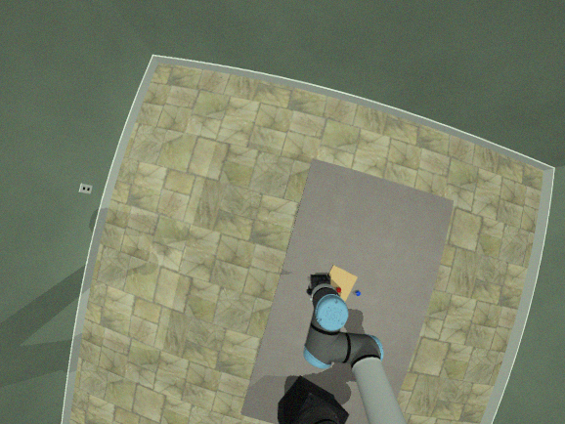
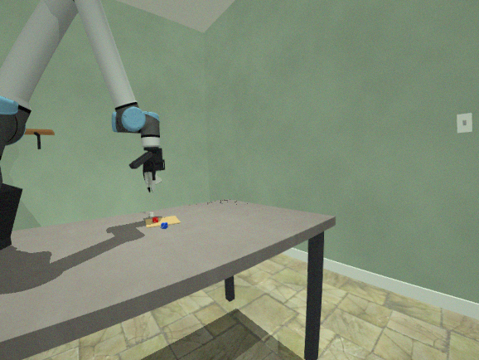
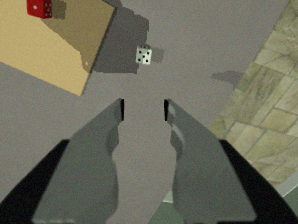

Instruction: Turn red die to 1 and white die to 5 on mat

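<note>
Green walls and a grey counter: white die waiting off the mat

Green walls point(image 1: 342, 39) point(image 2: 331, 83) point(image 3: 187, 214) are enclosing your grey counter point(image 1: 381, 220) point(image 2: 249, 232) point(image 3: 200, 25). Near its left long edge in the top view, your two-jaw gripper point(image 1: 320, 279) point(image 2: 150, 191) point(image 3: 144, 100) is hovering, fingers parted modestly, holding nothing. Below, the white die point(image 2: 152, 214) point(image 3: 144, 55) is sitting on the counter, just beside the tan mat point(image 1: 344, 278) point(image 2: 171, 220) point(image 3: 30, 50), apparently showing 5 on top. The red die point(image 1: 338, 290) point(image 2: 155, 220) point(image 3: 37, 8) is resting on the mat, seemingly with 1 up. Toward the counter's right long edge, the blue die point(image 1: 358, 293) point(image 2: 164, 226) is lying off the mat.

You're risking a tipped white die if a finger is landing on it through poor alignment or too narrow a gap. Releasing it tilted could be rolling its 5 away; swinging low over the mat could be knocking the red die.
</note>
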{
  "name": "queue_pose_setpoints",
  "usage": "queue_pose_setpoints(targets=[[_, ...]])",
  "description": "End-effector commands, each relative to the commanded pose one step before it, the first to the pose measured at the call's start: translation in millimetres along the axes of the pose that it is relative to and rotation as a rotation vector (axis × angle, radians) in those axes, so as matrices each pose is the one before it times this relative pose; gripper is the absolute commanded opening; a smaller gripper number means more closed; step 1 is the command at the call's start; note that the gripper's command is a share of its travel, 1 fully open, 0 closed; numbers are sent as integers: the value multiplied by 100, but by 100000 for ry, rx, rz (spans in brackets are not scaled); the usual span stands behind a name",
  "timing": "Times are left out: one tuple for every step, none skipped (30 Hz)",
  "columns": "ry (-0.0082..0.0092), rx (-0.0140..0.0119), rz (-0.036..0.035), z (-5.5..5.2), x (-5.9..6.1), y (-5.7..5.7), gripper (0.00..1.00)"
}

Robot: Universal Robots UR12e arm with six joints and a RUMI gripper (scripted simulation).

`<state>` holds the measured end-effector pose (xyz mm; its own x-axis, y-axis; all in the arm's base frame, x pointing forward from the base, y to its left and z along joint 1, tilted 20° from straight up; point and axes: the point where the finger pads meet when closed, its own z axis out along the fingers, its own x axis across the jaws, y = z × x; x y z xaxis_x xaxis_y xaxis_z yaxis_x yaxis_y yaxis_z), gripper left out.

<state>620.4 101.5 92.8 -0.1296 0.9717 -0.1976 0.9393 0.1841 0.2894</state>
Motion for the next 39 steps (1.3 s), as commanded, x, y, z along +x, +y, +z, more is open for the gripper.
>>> queue_pose_setpoints(targets=[[-16, 600, 7, -75, -4, 84, 21], [0, 0, 0, 0, 0, 0, 100], [0, 0, 0, 0, 0, 0, 100], [0, 0, 0, 0, 0, 0, 100], [0, 0, 0, 0, 0, 0, 100], [0, 0, 0, 0, 0, 0, 100], [0, 0, 0, 0, 0, 0, 100], [0, 0, 0, 0, 0, 0, 100], [0, 0, 0, 0, 0, 0, 100], [0, 0, 0, 0, 0, 0, 100], [0, 0, 0, 0, 0, 0, 100], [0, 0, 0, 0, 0, 0, 100], [0, 0, -1, 0, 0, 0, 100], [0, 0, -10, 0, 0, 0, 100], [0, 0, -26, 0, 0, 0, 100], [0, 0, -49, 1, -1, -1, 100], [0, 0, -80, 1, -1, -1, 100], [0, 0, -117, 2, -2, -2, 100], [0, 0, -161, 2, -3, -2, 100], [0, 0, -211, 3, -3, -3, 100], [0, 0, -266, 4, -4, -4, 100], [0, 0, -327, 5, -5, -4, 100], [0, 0, 0, 0, 0, 0, 100], [0, 0, 0, 0, 0, 0, 100], [0, 0, -393, 6, -6, -5, 100], [0, 0, -463, 7, -7, -6, 100], [0, 0, -538, 8, -8, -7, 100], [0, 0, -617, 9, -10, -8, 100], [0, 0, -699, 11, -11, -9, 100], [0, 0, -785, 12, -12, -10, 100], [0, 0, -874, 13, -13, -11, 100], [0, 0, -966, 15, -15, -13, 100], [0, 0, -1061, 16, -16, -14, 100], [0, 0, -1158, 18, -17, -15, 100], [0, 0, -1256, 19, -19, -16, 100], [0, 0, -1357, 21, -20, -18, 100], [0, 0, -1459, 22, -21, -19, 100], [0, 0, -1562, 24, -22, -20, 100], [0, 0, -1666, 25, -23, -22, 100]])
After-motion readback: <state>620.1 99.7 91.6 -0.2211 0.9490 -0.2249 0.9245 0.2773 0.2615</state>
